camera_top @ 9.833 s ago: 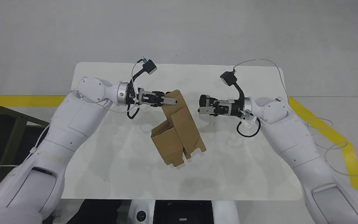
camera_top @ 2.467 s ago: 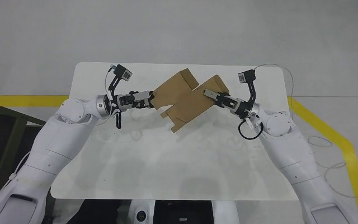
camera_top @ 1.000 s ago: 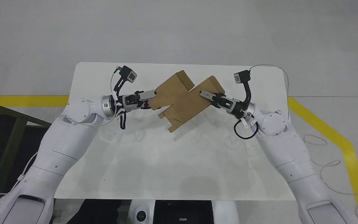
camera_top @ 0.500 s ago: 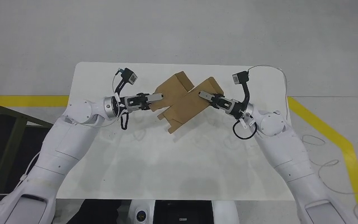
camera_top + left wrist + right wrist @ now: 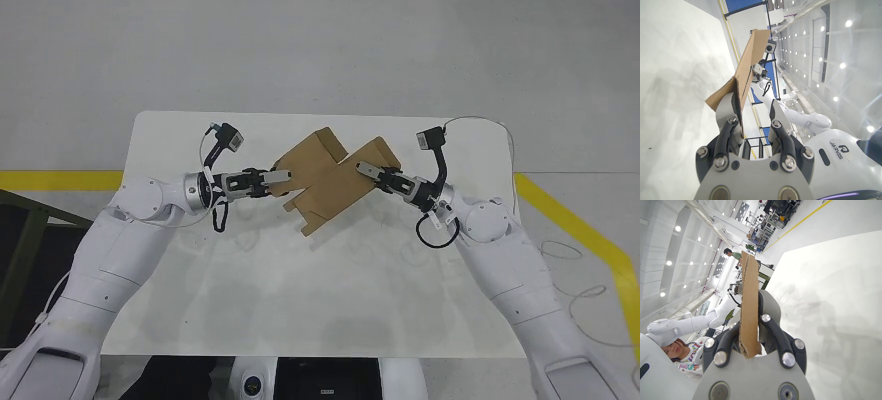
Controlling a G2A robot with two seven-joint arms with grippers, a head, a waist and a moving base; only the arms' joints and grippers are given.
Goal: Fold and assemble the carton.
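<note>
White table [image 5: 400, 300] below. Flattened brown carton [image 5: 325, 185] spans between both grippers. Right gripper [image 5: 368, 170] clenched on carton's flap edge, cardboard sandwiched between jaws. Left gripper [image 5: 752, 102] jaws spread apart; carton's opposite edge inside gap, against one finger.

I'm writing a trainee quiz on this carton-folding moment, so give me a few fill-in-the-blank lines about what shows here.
The carton is made of brown ____.
The right tool is ____ on one carton edge.
The left tool has its jaws standing ____ around a carton panel.
The table has a top coloured ____.
Missing words: cardboard; shut; open; white.
</note>
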